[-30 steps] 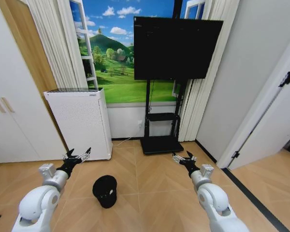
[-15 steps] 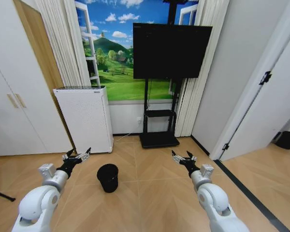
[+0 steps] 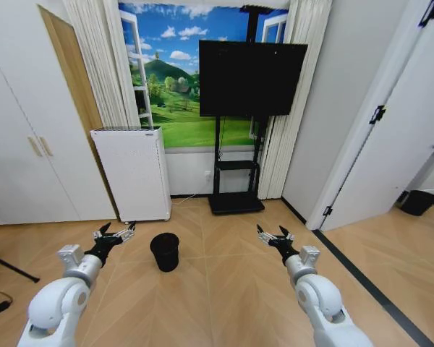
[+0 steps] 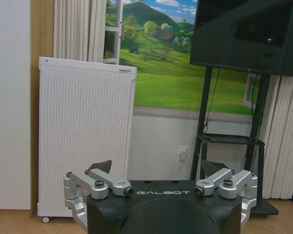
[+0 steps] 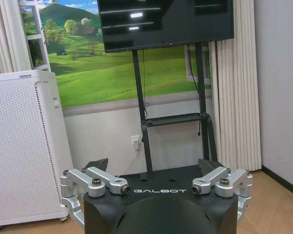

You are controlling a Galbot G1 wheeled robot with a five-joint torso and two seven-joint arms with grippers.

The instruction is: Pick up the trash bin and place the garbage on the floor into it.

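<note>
The trash bin [image 3: 165, 251], small, black and round, stands upright on the tan chevron floor [image 3: 224, 303] in front of me, slightly left of centre. My left gripper [image 3: 114, 233] is held out low, open, to the left of the bin and apart from it. My right gripper [image 3: 275, 236] is open too, well to the right of the bin. In the wrist views the left gripper [image 4: 158, 166] and the right gripper [image 5: 152, 165] both show spread, empty fingers. The garbage is out of view.
A white perforated cabinet [image 3: 134, 173] stands behind the bin by the wall. A black TV on a stand [image 3: 249, 69] has its base [image 3: 235, 204] on the floor. A dark floor strip [image 3: 362, 278] runs along the right. A dark tub [image 3: 418, 202] sits beyond the doorway.
The whole head view has shifted, so the camera has moved: the bin now looks smaller and farther off, and more of the room shows. Both arms hold the same pose, open.
</note>
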